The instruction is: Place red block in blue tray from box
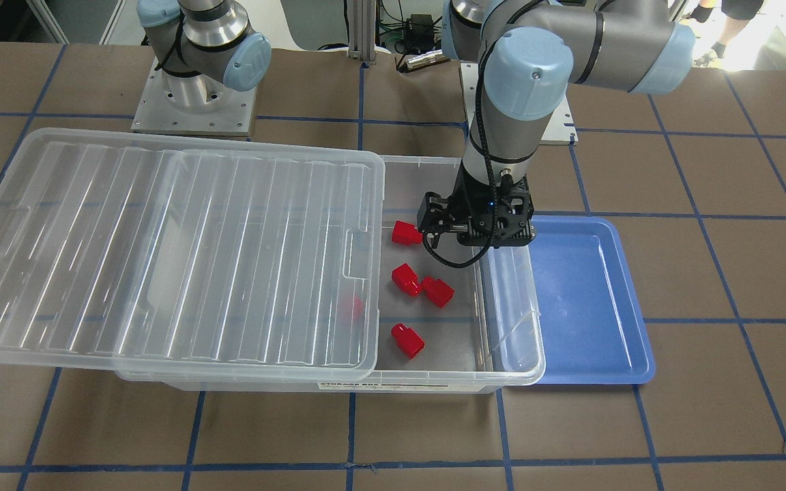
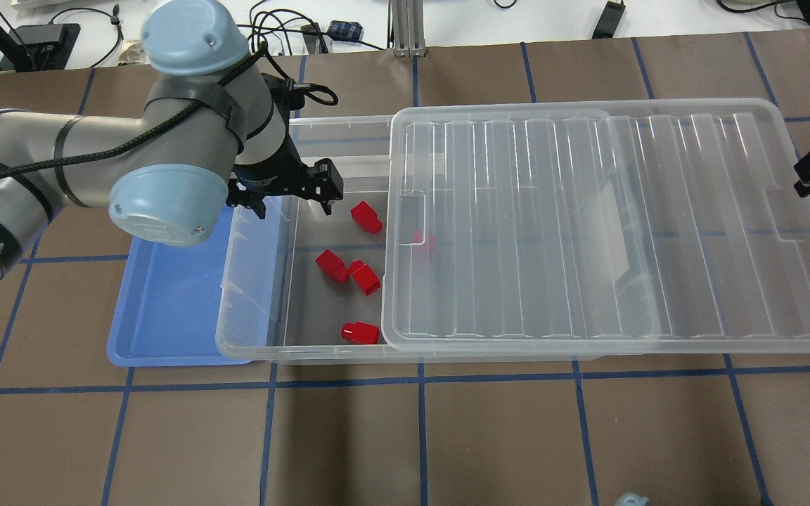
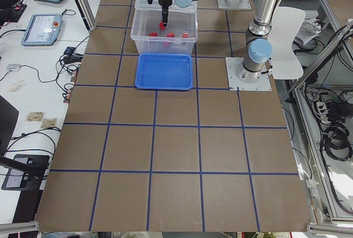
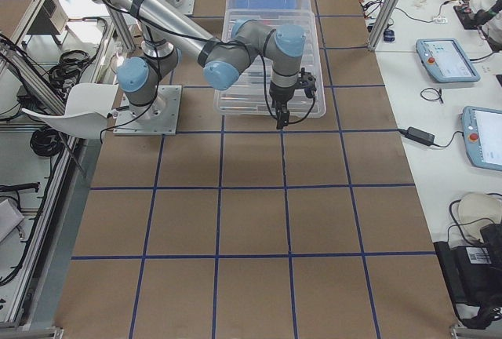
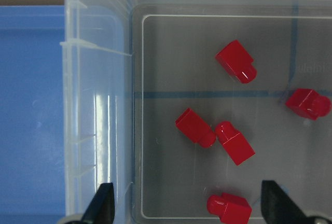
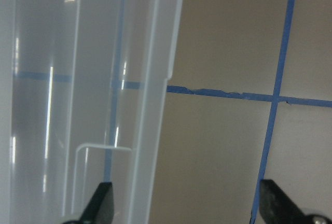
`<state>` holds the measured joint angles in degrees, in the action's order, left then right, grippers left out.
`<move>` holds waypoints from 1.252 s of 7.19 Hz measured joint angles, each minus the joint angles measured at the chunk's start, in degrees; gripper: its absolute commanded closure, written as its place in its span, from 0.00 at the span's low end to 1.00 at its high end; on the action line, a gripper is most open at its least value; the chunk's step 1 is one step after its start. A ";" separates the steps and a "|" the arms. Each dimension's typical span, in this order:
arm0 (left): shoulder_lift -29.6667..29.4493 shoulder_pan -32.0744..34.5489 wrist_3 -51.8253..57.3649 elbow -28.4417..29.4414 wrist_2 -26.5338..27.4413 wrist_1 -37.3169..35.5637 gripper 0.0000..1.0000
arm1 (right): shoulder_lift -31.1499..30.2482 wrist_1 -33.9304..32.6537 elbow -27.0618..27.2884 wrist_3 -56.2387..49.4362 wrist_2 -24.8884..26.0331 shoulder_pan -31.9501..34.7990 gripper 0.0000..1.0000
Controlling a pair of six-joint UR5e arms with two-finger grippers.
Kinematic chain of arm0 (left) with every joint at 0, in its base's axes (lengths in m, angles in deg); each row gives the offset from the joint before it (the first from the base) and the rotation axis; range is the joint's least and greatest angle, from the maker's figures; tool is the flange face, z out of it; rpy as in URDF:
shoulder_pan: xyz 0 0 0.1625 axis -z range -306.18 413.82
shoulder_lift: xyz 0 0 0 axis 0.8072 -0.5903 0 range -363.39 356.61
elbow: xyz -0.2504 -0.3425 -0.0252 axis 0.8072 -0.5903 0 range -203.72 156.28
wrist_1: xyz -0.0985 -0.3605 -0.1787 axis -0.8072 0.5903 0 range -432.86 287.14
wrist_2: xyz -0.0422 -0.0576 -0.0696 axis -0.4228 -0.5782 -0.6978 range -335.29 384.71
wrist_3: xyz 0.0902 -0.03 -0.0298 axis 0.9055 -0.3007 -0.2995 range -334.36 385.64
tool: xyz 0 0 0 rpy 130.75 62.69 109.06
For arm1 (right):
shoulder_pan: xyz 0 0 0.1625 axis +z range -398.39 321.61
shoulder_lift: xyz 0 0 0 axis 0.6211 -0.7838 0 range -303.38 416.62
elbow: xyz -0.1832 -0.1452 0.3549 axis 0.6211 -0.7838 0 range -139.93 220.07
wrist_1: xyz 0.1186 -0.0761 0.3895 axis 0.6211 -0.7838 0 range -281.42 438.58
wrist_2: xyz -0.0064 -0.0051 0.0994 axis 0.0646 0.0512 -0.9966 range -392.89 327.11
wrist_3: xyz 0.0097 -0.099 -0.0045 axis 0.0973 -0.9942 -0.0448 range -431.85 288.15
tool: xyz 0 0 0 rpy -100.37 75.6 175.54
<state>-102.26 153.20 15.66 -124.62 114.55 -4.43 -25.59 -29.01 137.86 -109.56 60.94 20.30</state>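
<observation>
Small glossy red plastic block (image 5: 229, 208) lies in large clear plastic box (image 5: 98, 105), below spread, empty left jaws. Likely light, rigid, slick: grip across boxy body's flat sides. Right jaws spread, empty.

surface: brown table top (image 3: 176, 150) with blue tape grid (image 3: 176, 126) | beside it: white bench (image 3: 27, 95) carrying two pendants (image 3: 41, 28) and loose cables (image 4: 416, 134) | frame: aluminium posts (image 4: 390, 1) at table edges | light: bright, even

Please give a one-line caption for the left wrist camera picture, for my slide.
Open left gripper over the clear box with five red blocks inside; blue tray past its wall.
</observation>
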 measured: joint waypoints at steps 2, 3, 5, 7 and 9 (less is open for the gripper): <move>-3.90 1.28 -0.03 -0.07 -0.07 -1.38 0.00 | -0.08 0.97 -1.83 4.81 0.19 4.47 0.00; -5.46 1.51 0.70 -0.14 -0.21 -1.60 0.00 | -0.54 1.55 -2.69 6.75 0.12 6.66 0.00; -7.42 1.66 1.97 -0.72 -1.87 -2.17 0.00 | -3.03 4.79 -4.15 12.06 -0.02 10.62 0.00; -8.30 1.67 1.65 -2.33 -2.40 -2.93 0.00 | -4.80 7.85 -4.52 19.08 -0.17 15.05 0.00; -8.77 1.37 -0.15 -3.66 -2.17 -3.88 0.00 | -4.79 8.08 -4.69 20.74 -0.10 17.06 0.00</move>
<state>-111.04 154.58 15.51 -128.28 112.38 -8.32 -30.38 -20.93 133.17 -88.82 60.84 37.37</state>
